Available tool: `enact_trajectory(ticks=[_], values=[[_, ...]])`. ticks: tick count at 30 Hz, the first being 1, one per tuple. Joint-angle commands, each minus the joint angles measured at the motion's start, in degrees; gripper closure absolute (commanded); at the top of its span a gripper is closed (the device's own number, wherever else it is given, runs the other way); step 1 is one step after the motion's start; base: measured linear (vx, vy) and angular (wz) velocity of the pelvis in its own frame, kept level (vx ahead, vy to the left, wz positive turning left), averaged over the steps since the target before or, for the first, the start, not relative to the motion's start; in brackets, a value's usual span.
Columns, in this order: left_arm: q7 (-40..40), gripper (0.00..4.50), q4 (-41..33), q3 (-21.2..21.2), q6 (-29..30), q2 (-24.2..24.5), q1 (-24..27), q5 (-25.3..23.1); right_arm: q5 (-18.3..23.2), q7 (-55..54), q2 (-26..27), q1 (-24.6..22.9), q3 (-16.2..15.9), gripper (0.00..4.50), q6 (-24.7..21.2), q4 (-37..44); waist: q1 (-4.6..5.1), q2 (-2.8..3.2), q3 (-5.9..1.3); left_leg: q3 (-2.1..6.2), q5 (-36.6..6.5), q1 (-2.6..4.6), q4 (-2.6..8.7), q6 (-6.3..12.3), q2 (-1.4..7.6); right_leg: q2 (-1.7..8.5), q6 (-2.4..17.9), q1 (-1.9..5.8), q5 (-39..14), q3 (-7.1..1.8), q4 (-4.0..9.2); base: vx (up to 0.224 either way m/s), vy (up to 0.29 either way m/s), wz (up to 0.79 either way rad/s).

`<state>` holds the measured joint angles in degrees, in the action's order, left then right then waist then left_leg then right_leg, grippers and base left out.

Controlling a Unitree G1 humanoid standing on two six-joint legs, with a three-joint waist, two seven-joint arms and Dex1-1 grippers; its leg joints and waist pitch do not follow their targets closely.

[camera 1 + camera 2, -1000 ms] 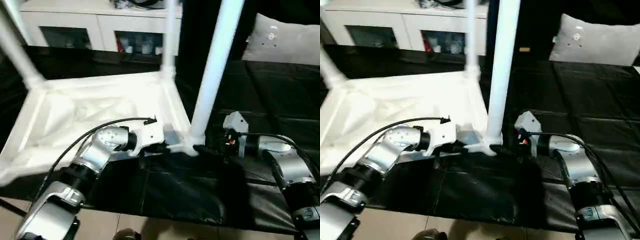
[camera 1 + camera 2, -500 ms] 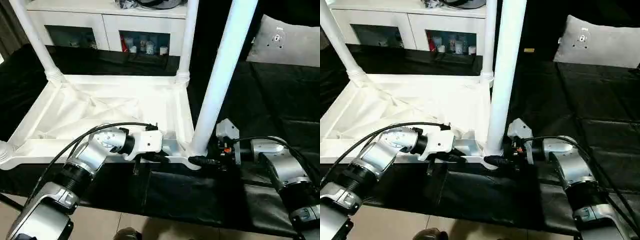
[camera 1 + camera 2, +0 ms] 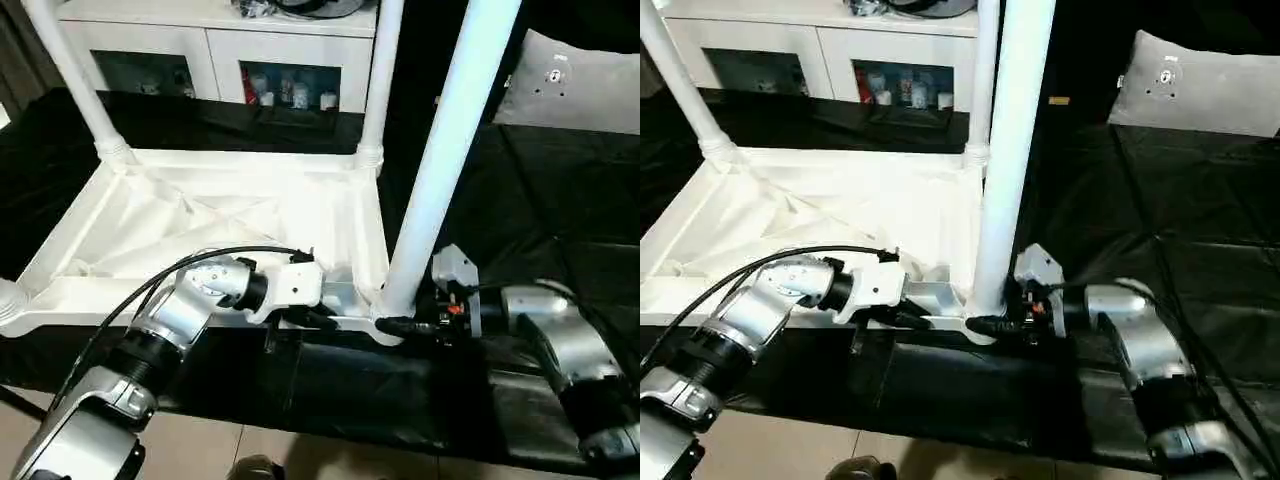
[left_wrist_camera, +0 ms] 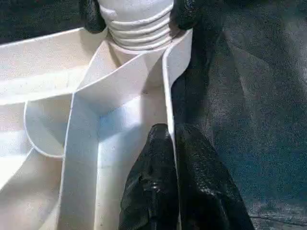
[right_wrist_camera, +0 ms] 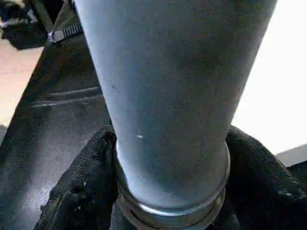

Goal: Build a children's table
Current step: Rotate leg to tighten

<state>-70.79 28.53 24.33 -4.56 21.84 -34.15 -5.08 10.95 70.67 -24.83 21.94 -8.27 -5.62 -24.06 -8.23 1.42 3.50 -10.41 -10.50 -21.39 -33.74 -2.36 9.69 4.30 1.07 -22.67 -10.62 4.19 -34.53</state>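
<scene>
The white children's table lies upside down on a black mat, ribbed underside up, legs rising from its corner sockets. My left gripper is shut on the thin near rim wall, one black finger inside and one outside. My right gripper is shut on the base of the near right leg, just above its ribbed collar. In the right wrist view the leg sits between both fingers. The far left leg and far right leg stand upright.
A white cabinet with dark glass compartments stands behind the table. A grey cushion lies at the back right on the black mat. The mat's front edge meets tan floor below my arms.
The whole picture has shifted and steadied with the camera's move. Both grippers keep the same hold on the rim and the near right leg.
</scene>
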Motion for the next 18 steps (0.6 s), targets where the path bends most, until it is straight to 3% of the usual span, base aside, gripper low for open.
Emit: enact_trajectory(ticks=[1,5,7,12,14,18], values=[[3.41,4.5,-0.24,0.74,3.16,-2.74,0.53,-0.68,1.42,-4.67,4.02,-0.54,0.02,1.79,-1.66,2.81,0.4,-0.48,-3.56,1.45,-12.52,0.85,4.21,3.15,4.12,5.17,13.01,2.52,-14.41,-3.02,4.19,0.0,0.0,0.0],[10.36,4.5,0.43,-1.45,8.09,-6.67,-0.21,-0.63,1.42,-13.41,9.67,-1.11,1.39,1.8,-2.93,3.22,0.97,-0.53,-3.14,1.82,-16.22,1.23,4.62,0.73,3.87,5.43,9.81,2.16,-24.38,-3.13,5.32,0.0,0.0,0.0],[14.32,4.5,0.35,-2.29,11.74,-8.98,-0.49,-0.77,0.8,-19.87,12.54,-0.5,2.69,1.8,-4.42,1.85,1.45,-0.38,-3.08,1.84,-16.96,1.28,4.72,0.25,3.88,5.33,9.28,1.93,-24.97,-3.19,5.47,0.0,0.0,0.0],[23.88,4.5,1.26,-4.66,18.48,-14.94,-1.76,-1.4,-2.32,-33.47,16.89,1.58,5.57,1.8,-5.45,-2.09,2.82,-0.66,-3.09,1.79,-16.09,0.94,4.61,0.4,3.53,5.16,9.79,2.07,-22.89,-3.17,5.38,0.0,0.0,0.0],[31.34,4.5,2.45,-6.21,21.06,-18.44,-2.67,-2.88,-2.99,-41.85,19.76,3.01,8.23,1.8,-7.34,-4.32,3.21,-0.63,-3.27,1.69,-14.72,0.81,4.47,0.6,3.45,5.06,10.09,2.12,-21.1,-3.24,5.22,0.0,0.0,0.0],[37.61,4.5,3.4,-6.33,22.05,-22.12,-3.24,-4.99,-4.33,-40.96,21.39,1.85,5.81,1.8,-5.86,-3.02,2.93,-0.71,-3.58,1.48,-10.83,0.48,4.12,2.76,3.32,4.87,10.7,2.45,-14.33,-3.22,4.85,0.0,0.0,0.0]])
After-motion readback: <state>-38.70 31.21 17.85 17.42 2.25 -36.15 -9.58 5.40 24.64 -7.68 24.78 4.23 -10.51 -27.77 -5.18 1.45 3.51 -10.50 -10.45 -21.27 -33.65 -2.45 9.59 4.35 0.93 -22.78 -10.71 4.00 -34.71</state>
